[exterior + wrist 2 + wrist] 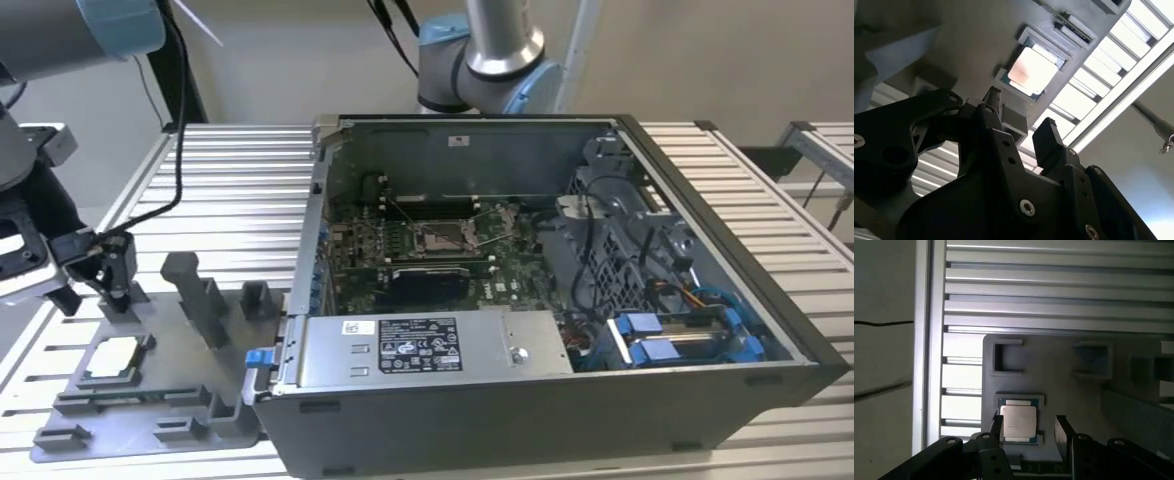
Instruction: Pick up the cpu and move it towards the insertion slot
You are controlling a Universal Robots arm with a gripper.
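The cpu (114, 356) lies silvery face up in a recess of the grey tray (180, 365), at the exterior view's left. My gripper (94, 296) hangs just above the tray, open, with nothing between its fingers. In the first wrist view the cpu (1018, 422) sits between and below the two black fingers (1062, 427), and the gripper (1029, 426) stands over it. In the second wrist view the gripper (1021, 116) is apart from the cpu (1033, 71). The insertion slot (442, 237) shows as a shiny square frame on the green motherboard inside the open computer case (694, 300).
Upright grey blocks (200, 300) rise from the tray right beside the gripper. A silver power-supply box (427, 345) and the case's left wall stand between tray and slot. Grey drive bays with blue latches (667, 335) fill the case's right side. A second arm's base (481, 60) stands behind the case on the slatted table (227, 180).
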